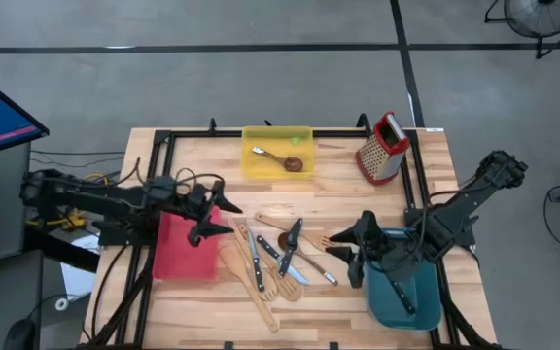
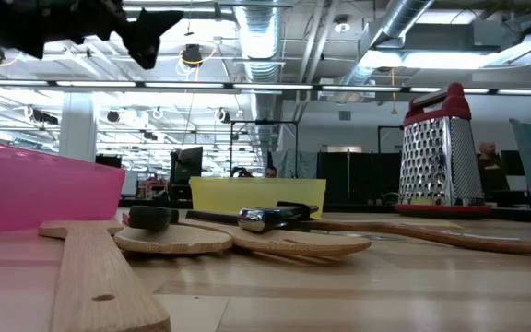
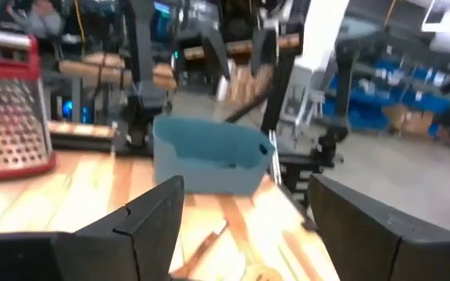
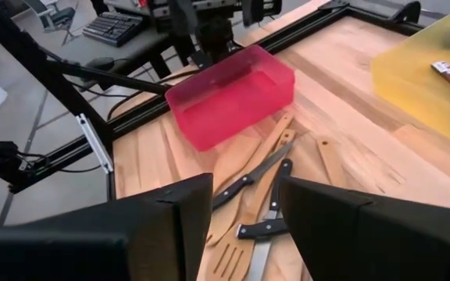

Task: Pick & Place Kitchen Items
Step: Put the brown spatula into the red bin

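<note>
Three bins ring the tabletop (image 1: 358, 194) — yellow bin (image 1: 277, 165), red bin (image 1: 185, 258), teal bin (image 1: 411, 306) — beside one box grater (image 1: 382, 148). The yellow bin holds a single dark wooden spoon (image 1: 282, 159); the teal holds one black-handled utensil (image 1: 399, 296); the red shows nothing inside. Between them lies a loose heap of pale wooden spatulas (image 1: 251, 277) and knives (image 1: 290, 245). The left end effector (image 1: 212, 222) hangs over the red bin, fingers apart; the right end effector (image 1: 350, 248), also parted, sits beside the heap.
</note>
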You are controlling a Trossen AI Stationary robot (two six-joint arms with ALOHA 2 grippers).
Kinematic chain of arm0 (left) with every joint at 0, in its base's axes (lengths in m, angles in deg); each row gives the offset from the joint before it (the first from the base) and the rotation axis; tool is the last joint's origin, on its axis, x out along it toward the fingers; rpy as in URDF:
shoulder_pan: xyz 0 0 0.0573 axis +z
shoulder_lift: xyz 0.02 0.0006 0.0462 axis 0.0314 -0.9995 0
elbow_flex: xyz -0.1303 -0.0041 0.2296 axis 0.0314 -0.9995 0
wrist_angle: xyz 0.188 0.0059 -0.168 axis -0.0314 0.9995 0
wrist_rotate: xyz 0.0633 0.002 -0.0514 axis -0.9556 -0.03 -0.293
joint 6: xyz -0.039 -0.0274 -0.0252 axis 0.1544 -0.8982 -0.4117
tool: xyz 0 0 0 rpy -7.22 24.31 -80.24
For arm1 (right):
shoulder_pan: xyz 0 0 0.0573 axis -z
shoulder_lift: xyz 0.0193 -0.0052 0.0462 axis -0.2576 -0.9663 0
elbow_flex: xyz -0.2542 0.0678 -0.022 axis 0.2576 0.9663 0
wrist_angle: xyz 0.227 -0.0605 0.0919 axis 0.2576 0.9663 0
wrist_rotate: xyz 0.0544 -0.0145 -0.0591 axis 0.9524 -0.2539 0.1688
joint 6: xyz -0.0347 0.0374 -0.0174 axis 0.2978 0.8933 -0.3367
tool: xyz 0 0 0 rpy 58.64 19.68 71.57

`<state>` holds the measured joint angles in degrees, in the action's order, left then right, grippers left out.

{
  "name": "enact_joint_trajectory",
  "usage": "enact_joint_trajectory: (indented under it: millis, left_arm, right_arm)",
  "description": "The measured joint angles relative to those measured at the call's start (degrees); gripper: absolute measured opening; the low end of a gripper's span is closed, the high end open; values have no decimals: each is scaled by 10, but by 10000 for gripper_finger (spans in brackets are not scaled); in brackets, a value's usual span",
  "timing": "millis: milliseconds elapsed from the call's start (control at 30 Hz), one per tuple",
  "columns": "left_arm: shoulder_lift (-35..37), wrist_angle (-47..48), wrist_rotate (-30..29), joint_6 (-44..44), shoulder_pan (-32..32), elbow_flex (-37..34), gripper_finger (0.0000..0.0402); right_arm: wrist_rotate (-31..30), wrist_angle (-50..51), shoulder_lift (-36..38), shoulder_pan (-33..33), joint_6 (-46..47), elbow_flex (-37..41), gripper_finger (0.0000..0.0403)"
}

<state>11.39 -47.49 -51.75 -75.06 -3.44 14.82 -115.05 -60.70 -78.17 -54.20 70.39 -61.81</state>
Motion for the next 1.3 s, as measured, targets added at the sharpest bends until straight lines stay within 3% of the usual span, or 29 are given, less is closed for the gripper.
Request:
enact_joint_trajectory:
  millis: [333, 467, 700, 1300]
  left_arm:
    - [-107, 44, -173, 3, -39, 47, 259]
    - [-135, 42, -215, 5, -48, 47, 259]
    - [-192, 43, -212, 70, -48, 47, 259]
    - [-325, 46, -75, 197, 25, 124, 266]
  right_arm:
    - [0, 2, 0, 6, 2, 0, 159]
    - [0, 2, 0, 6, 2, 0, 155]
    - [0, 11, -1, 6, 2, 0, 149]
    - [3, -27, -52, 14, 0, 1, 153]
